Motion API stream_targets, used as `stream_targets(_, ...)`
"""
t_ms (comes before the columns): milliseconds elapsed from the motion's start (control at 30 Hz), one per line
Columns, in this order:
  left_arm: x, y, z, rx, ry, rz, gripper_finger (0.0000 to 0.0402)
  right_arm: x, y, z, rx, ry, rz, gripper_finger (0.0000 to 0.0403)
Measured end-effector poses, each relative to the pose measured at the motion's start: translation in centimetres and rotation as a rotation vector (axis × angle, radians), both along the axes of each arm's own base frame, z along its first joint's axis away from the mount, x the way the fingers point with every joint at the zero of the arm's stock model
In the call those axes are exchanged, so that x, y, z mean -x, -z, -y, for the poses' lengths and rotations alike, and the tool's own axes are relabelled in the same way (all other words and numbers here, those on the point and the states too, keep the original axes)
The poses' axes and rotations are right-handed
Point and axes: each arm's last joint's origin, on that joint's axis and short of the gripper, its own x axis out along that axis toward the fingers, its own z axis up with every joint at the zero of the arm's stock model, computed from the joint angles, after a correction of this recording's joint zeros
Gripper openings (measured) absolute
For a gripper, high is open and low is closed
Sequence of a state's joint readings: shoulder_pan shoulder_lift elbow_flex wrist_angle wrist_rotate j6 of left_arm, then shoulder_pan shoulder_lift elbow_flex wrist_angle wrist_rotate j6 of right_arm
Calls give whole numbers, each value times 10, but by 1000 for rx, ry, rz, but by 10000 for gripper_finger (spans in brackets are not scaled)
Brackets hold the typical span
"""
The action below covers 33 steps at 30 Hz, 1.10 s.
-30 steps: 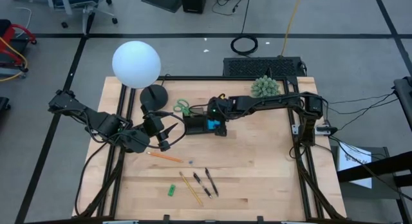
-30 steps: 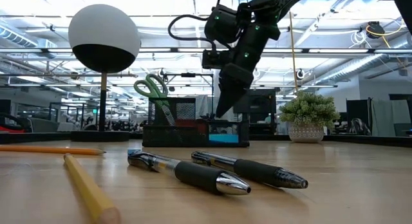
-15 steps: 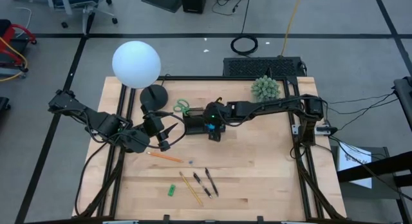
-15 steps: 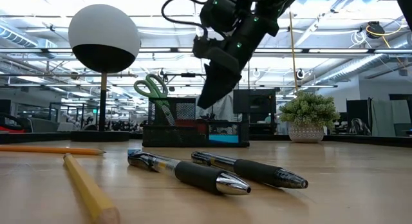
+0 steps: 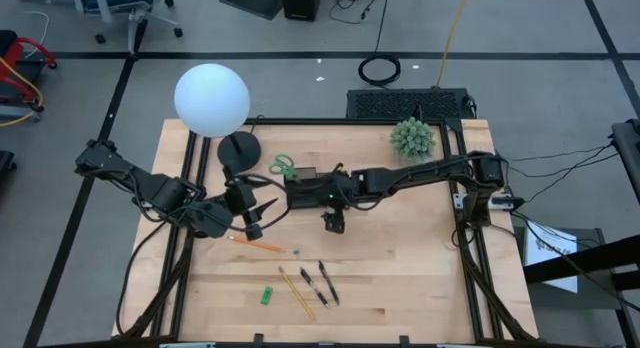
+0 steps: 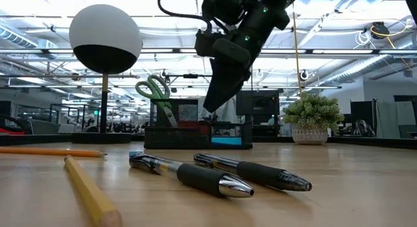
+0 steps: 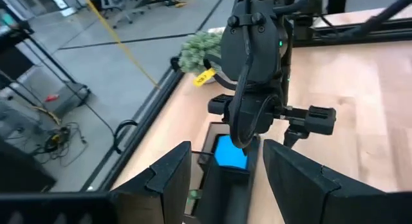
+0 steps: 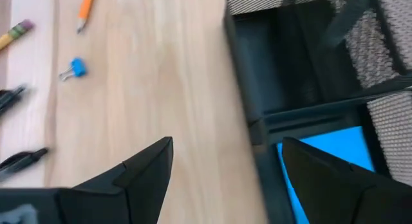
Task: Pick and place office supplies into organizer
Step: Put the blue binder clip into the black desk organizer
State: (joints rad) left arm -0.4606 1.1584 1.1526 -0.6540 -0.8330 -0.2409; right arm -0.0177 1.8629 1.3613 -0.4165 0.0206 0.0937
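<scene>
Right gripper (image 5: 333, 222): fingers apart, empty, above bare table just in front of the organizer (image 5: 312, 191). Blue sticky pad (image 8: 335, 161) and scissors (image 5: 282, 168) in organizer. Pens (image 5: 318, 282), pencils (image 5: 296, 291) on table. Left gripper (image 5: 262, 210) spread, idle. No legible writing.

You are looking at a robotics lab set up in a large open office or industrial hall: the wooden counter (image 5: 400, 258) sits in a black metal frame on a grey floor marked with dark tape lines, with a coil of cable (image 5: 380, 69) and a wheeled office chair (image 5: 120, 3) nearby. Across the counter you see a high ceiling hung with long strip lights (image 6: 365, 57) and exposed beams. You also see a globe lamp (image 5: 211, 99) and a potted plant (image 5: 412, 136) dressing the counter like a desk.
</scene>
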Motion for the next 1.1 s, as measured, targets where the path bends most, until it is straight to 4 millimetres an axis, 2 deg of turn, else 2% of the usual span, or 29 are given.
stream_targets(133, 0, 0, 0, 9, 12, -4, 195, 1, -2, -15, -19, -49, 0, 279)
stream_targets(400, -1, 0, 3, 55, 63, -5, 195, 8, -21, -39, -172, -202, 47, 278)
stream_targets(800, 7, 1, 22, 141, 152, -1, 195, 8, -32, -88, -131, -401, 169, 273)
stream_targets(1100, 19, 6, 33, 122, 146, -32, 195, 10, -31, -94, -161, -371, 154, 271)
